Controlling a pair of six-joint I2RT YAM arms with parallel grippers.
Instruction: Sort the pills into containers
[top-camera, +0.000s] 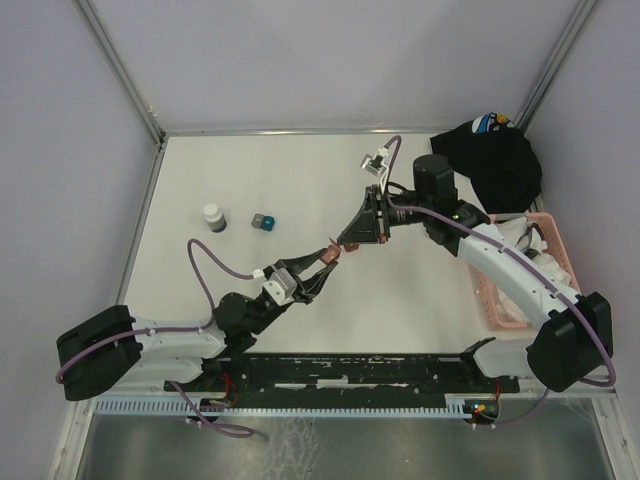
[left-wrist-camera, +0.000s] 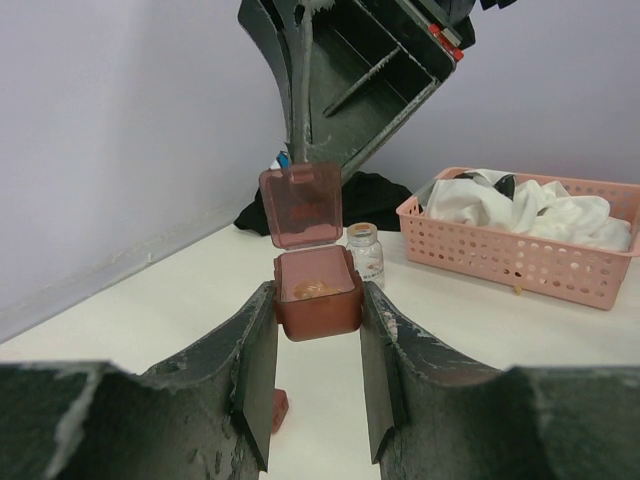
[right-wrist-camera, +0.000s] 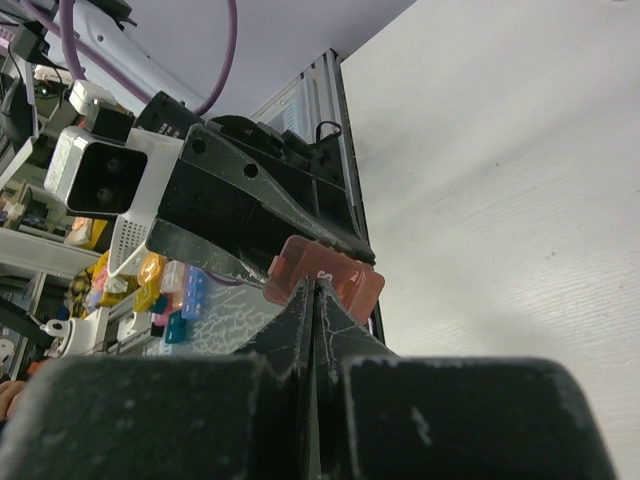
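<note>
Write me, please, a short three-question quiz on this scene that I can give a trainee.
1. Short answer: which gripper grips the body of the dark-red box between its fingers?
2. True or false: the box's lid stands open.
3. Multiple choice: what lies in the pink basket?
A) a white cloth
B) loose pills
C) a second box

Key:
1. The left gripper.
2. True.
3. A.
</note>
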